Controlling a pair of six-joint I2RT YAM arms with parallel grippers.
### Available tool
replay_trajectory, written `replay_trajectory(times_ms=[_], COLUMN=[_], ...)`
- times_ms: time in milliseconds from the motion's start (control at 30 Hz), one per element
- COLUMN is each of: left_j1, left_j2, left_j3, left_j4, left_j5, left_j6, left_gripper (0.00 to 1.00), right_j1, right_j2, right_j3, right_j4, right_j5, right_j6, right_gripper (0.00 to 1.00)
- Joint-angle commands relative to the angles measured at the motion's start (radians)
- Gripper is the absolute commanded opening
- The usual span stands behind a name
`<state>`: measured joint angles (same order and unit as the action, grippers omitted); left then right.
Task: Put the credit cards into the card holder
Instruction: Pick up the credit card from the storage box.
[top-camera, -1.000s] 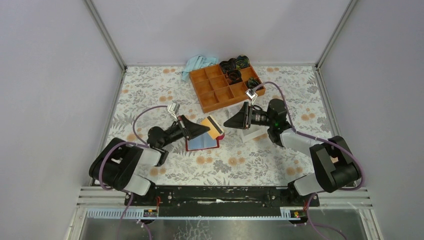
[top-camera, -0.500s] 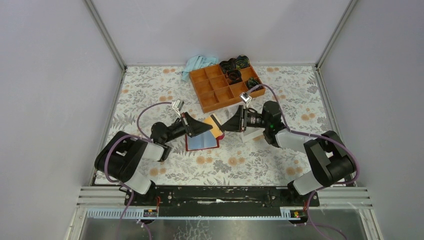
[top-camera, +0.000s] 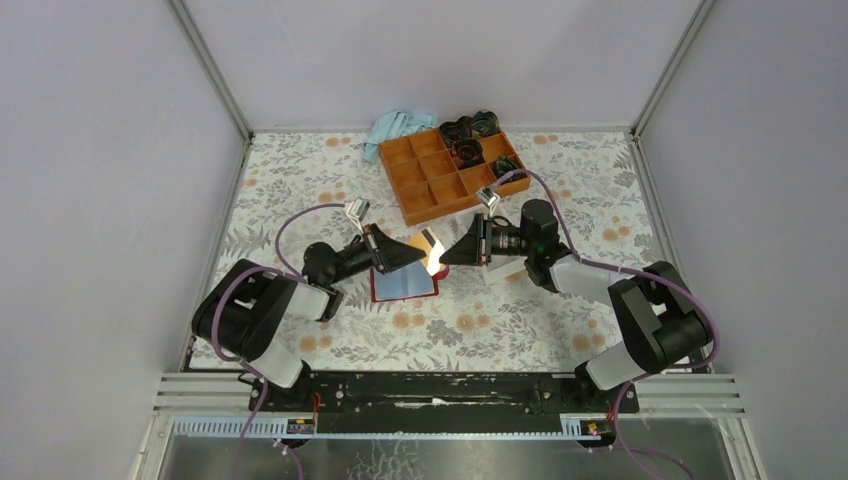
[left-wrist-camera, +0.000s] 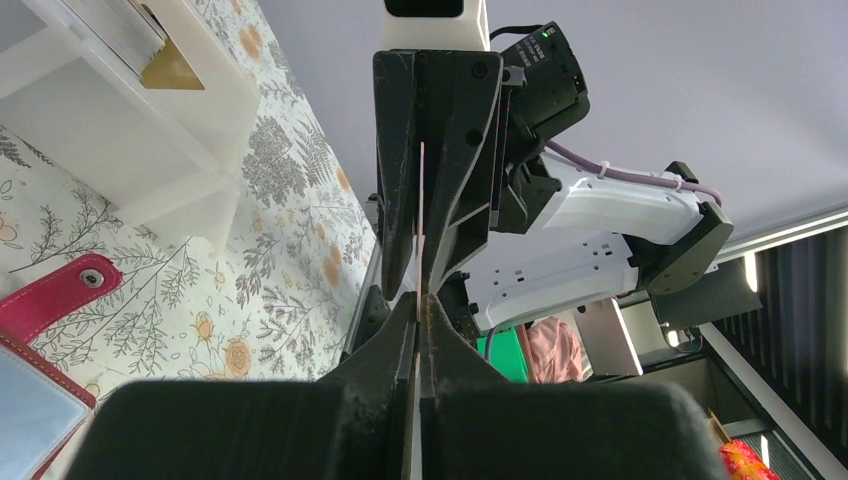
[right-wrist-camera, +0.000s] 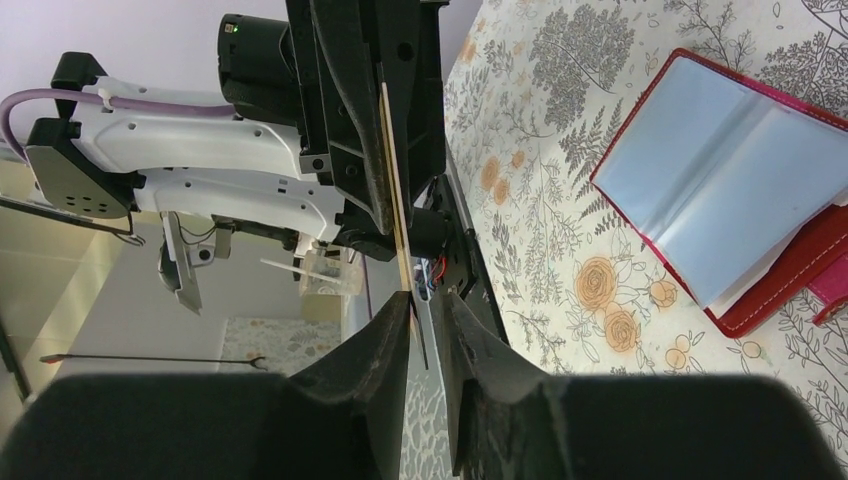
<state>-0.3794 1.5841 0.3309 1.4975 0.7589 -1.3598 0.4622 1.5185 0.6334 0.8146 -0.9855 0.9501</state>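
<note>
A: Card position?
B: Gold card (top-camera: 431, 250) is held flat off the tabletop (top-camera: 480, 330), by the far edge of the card holder (top-camera: 405, 286). The holder lies open and flat, pockets up.
A: Step?
B: Reads as a handover or regrip between the arms; insertion not yet begun.
A: Claws?
B: Left claw (top-camera: 414, 255) is pinched tight on one end. Right claw (top-camera: 445, 254) is narrowly parted about the other end, no clamp seen. Both arms reach toward the middle, claws nose to nose.
A: Next?
B: Probably one secure grip, the other lets go, then the card's edge is lined up with a pocket slot.
</note>
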Motion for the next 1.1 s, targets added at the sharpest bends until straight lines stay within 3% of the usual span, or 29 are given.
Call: replay_trajectory(times_ms=[0, 567, 1067], left_j1=[0.001, -0.01, -0.021], left_j2=[0.006, -0.036, -0.022], left_j3=[0.026, 0.042, 0.06], left_j4=[0.033, -0.135, -0.162], left_j5=[0.036, 0.048, 0.054], left_j6=[0.009, 0.111, 0.126], left_gripper=[0.0, 0.0, 0.0], right_j1=[0.007, -0.003, -0.003], right_j2=[-0.02, -0.042, -0.031], right_j3=[0.053, 0.062, 0.044], right_j4=[-0.015, -0.042, -0.011], right_j5=[0.011, 0.01, 0.0], right_j6=[-0.038, -0.05, -0.037], right_gripper=[0.25, 0.23, 0.08])
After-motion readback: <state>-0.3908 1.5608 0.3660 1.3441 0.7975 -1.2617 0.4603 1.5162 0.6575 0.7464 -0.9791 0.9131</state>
